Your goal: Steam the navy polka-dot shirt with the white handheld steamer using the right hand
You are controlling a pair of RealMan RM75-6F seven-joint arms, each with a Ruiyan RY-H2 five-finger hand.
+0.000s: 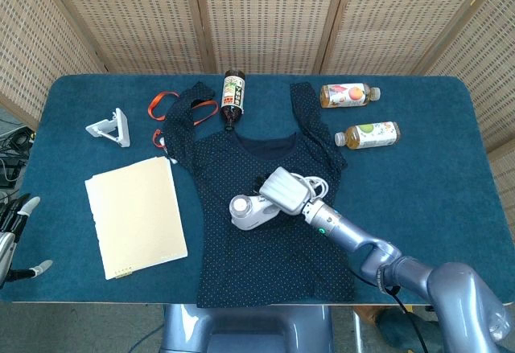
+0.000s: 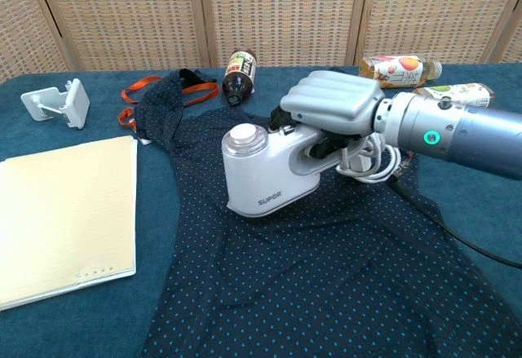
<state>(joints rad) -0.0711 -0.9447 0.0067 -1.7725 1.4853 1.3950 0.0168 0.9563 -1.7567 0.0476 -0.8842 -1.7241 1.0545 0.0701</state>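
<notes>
The navy polka-dot shirt (image 1: 241, 168) (image 2: 310, 276) lies flat across the middle of the blue table, neck toward the far edge. My right hand (image 1: 283, 190) (image 2: 333, 109) grips the handle of the white handheld steamer (image 1: 248, 211) (image 2: 265, 170), its coiled white cord bunched by the wrist. The steamer hovers low over the shirt's chest, slightly left of centre, head pointing toward the robot's left. My left hand (image 1: 14, 236) shows only at the head view's left edge, beside the table, holding nothing, fingers apart.
A cream notebook (image 1: 134, 215) (image 2: 61, 215) lies left of the shirt. A white stand (image 1: 111, 126) (image 2: 57, 103) and orange strap (image 1: 165, 104) sit at the far left. A dark bottle (image 1: 232, 94) (image 2: 240, 75) lies by the collar; two drink bottles (image 1: 349, 94) (image 1: 368, 134) lie at the far right.
</notes>
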